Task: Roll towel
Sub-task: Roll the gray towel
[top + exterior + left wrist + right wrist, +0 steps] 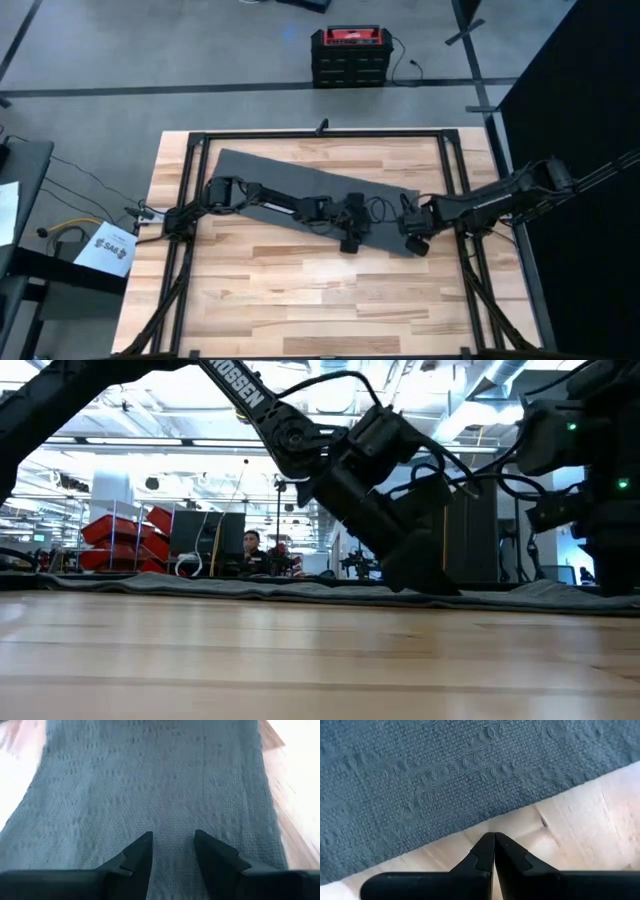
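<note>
Left arm [290, 203] is covering a strip of the towel [300, 180] in the high view. Left gripper [352, 238] and right gripper [415, 243] are showing too small there to tell their fingers. In the left wrist view the towel is running off the picture's top edge, and the table [290, 810] beside it is blurring out. In the low view the towel is showing only as a thin band, and a person [252, 550] in the room behind is too small to make out.
</note>
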Robot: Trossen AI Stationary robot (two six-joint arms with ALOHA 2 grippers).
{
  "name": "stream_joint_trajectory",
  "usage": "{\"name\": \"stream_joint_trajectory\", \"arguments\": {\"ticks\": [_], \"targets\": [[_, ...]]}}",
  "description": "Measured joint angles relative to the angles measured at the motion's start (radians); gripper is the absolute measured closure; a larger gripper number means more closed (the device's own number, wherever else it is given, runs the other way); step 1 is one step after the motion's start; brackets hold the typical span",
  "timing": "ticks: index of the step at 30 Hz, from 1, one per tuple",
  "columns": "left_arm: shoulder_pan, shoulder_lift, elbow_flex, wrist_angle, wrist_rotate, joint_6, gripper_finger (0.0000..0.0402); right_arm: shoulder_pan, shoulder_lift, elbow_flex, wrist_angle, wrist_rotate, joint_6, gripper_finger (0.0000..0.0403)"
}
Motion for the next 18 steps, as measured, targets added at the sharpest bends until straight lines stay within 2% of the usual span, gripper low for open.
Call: {"name": "stream_joint_trajectory", "arguments": {"ticks": [11, 18], "targets": [[0.009, -0.003, -0.036, 0.034, 0.005, -0.05, 0.0268, 0.03, 0.002, -0.001, 0.065, 0.051, -0.039, 0.0403], [0.006, -0.003, -0.037, 0.025, -0.002, -0.052, 0.0268, 0.037, 0.004, 0.083, 0.115, 0.1, -0.075, 0.0403]]}}
